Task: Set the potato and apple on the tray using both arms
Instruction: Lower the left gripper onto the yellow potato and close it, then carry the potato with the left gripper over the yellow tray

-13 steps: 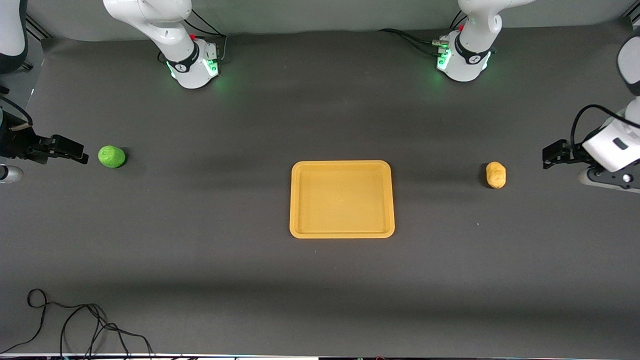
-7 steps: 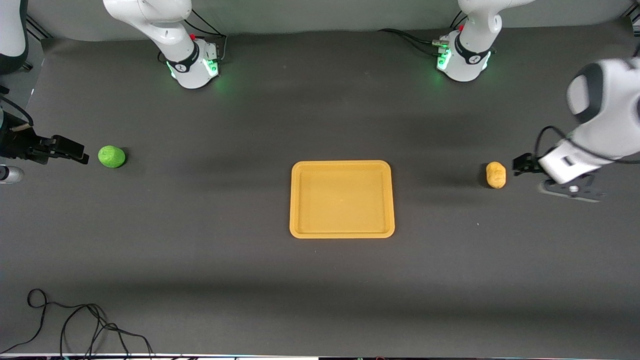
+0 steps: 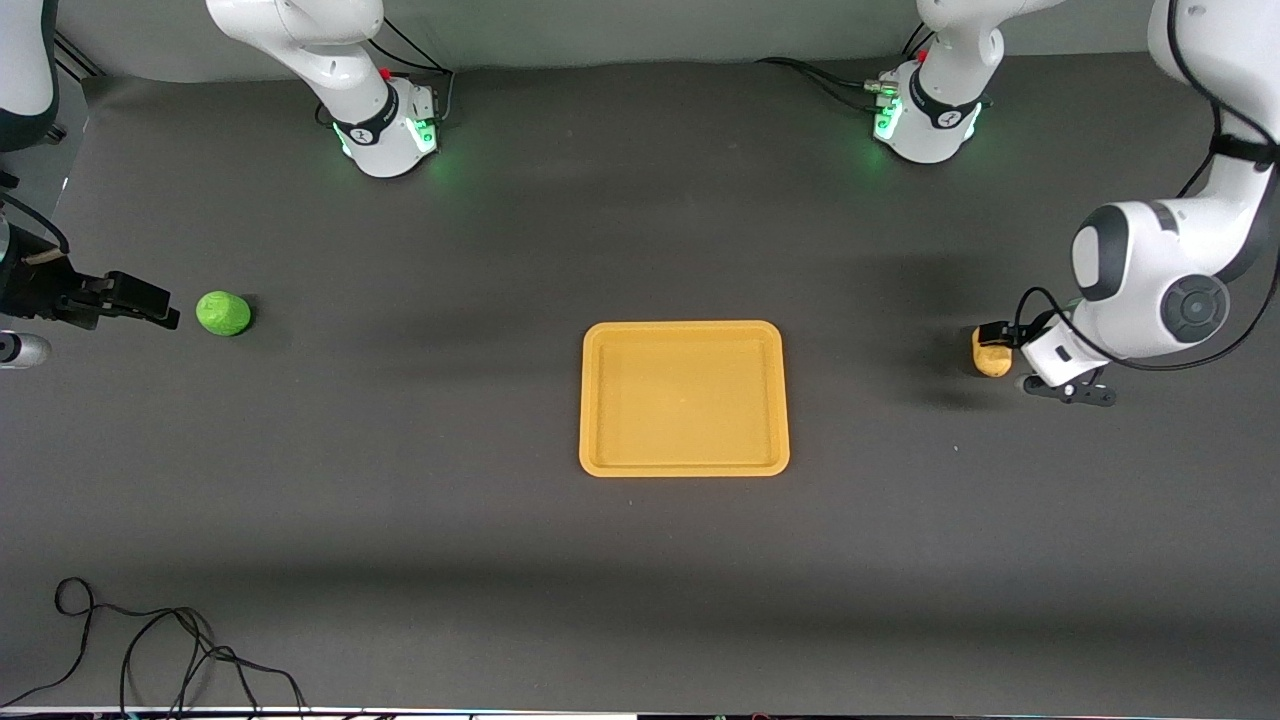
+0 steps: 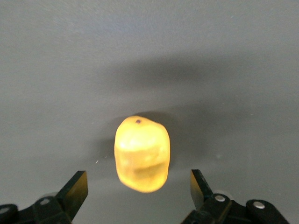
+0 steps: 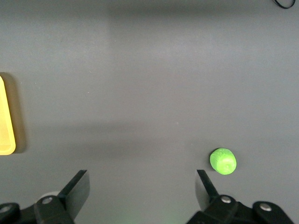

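Nearest the front camera, at about seven o'clock from the counter's middle, one loose black cable [image 3: 150, 650] lies in loops, clear of the work.

At the middle of the dark grey counter [image 3: 640, 560] sits the flat rectangular yellow-orange plastic tray [image 3: 684, 398] with its low rim. It holds nothing, so neither placement is done. Its central spot looks chosen so that each arm can reach it from its own end.

At the tray's three o'clock, well apart from it toward the left arm's end, lies the small oval yellowish-tan potato [image 3: 988, 360] on the counter. The left claw [image 3: 1000, 335] hangs over it. In the left wrist view its fingers stand apart, one to each side of the potato [image 4: 141, 154], and neither touches it. I judge that the left claw [image 4: 138, 179] is lined up for a grasp across the potato's narrow width.

At the tray's ten o'clock, well apart toward the right arm's end, rests the small round bright green apple [image 3: 223, 313] with its bumpy skin. The right claw [image 3: 165, 312] is high above the counter at the apple's nine o'clock, fingers spread. In the right wrist view the apple [image 5: 223, 161] lies off the centre line of the right claw [image 5: 141, 179], so the claw is not yet aligned. That arm looks to be waiting.

Farthest, at eleven and one o'clock, stand the arms' green-lit bases.

By count: one tray, one potato, one apple, one cable, two arms, two claws.
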`<state>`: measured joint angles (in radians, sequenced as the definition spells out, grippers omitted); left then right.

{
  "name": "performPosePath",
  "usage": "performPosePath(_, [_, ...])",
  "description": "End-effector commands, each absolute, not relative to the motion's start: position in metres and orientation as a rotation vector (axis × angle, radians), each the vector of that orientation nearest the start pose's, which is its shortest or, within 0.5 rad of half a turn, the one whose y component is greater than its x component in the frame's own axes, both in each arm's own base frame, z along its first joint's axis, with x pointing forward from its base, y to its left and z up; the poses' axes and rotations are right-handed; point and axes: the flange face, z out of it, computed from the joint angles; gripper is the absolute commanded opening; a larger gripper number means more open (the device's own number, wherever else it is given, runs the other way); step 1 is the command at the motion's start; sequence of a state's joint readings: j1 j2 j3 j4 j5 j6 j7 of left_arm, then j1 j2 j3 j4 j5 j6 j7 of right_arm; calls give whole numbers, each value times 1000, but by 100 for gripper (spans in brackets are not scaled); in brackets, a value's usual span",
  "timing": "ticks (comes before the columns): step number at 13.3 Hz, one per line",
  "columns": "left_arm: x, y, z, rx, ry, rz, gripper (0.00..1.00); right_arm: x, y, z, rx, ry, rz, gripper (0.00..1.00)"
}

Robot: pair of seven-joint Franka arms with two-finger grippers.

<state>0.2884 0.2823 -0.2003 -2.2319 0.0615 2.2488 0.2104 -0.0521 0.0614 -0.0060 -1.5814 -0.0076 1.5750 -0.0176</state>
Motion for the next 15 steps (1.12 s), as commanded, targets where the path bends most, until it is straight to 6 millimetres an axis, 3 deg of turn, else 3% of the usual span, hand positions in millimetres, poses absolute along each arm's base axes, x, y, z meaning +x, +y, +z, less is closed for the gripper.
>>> performPosePath(1, [510,51,217,-3165,253,397,95,568,-34,586,-3134,44,96,100])
performPosePath(2, [508,48,208,-3167,259,417,80,564,-42,585,-3138,0,101,100])
performPosePath(3, [505,51,200,-3171,250,443,54,560,-59,584,-3135,-29,101,100])
performPosePath(5, [507,49,192,-3177,253,420,49,545,-109,576,-3131,-39,83,100])
performPosePath(8, [515,39,219,-3164,251,382,11,497,-174,566,-3117,-95,-16,100])
performPosePath(9, [521,21,236,-3159,236,377,1,477,-194,562,-3106,-78,-25,100])
performPosePath(10, [532,-8,253,-3172,163,376,0,460,-207,559,-3094,-68,-38,100])
performPosePath(12, [555,-87,287,-3180,57,350,0,420,-223,546,-3083,-45,-58,100])
performPosePath(15, [543,-208,297,-3177,53,291,0,393,-224,526,-3093,-51,-68,100])
